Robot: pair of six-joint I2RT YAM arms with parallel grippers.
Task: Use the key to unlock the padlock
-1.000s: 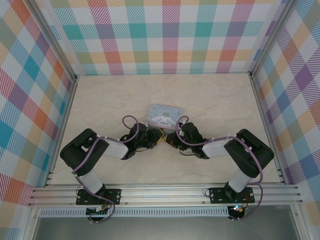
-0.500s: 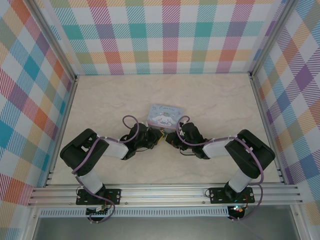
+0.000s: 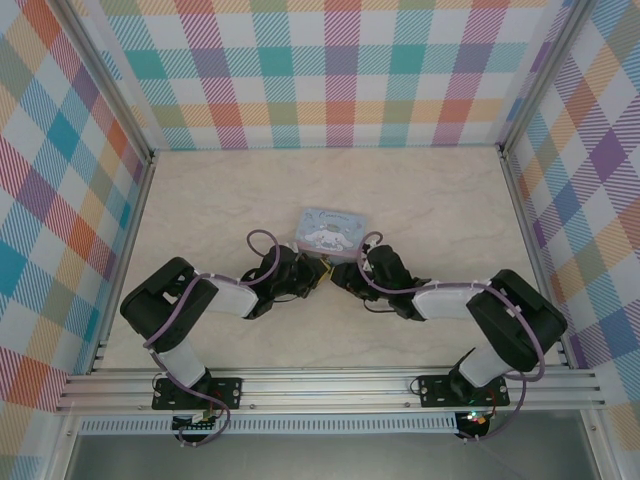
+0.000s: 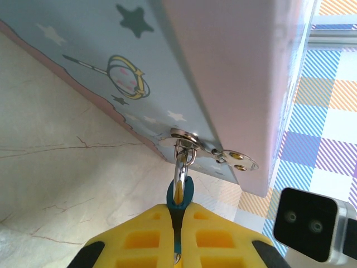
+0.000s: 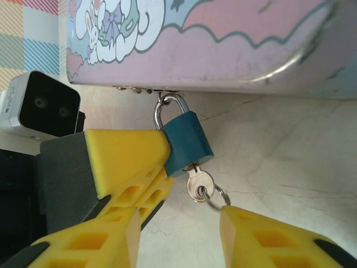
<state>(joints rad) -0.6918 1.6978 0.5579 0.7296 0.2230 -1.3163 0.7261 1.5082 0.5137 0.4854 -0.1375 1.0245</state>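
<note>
**Padlock [image 5: 187, 142] pinched at the tin's hasp, key in its keyhole**

On my feed the left gripper [image 4: 179, 215] is pressed together on the padlock's teal body, just below the near side of the tin [image 4: 223, 67]. The silvery shackle [image 4: 181, 167] runs through the hasp [image 4: 187, 137] on that side of the tin. From the right wrist I see the key [image 5: 196, 183] seated in the padlock's underside, pointing away from the tin, with a thin ring [image 5: 216, 196] looped through its head. My right gripper [image 5: 178, 234] stands spread, with the key just beyond its fingertips; I cannot tell whether it touches the ring. From above, both grippers meet at the tin's near side on the pale table [image 3: 200, 200].
</note>
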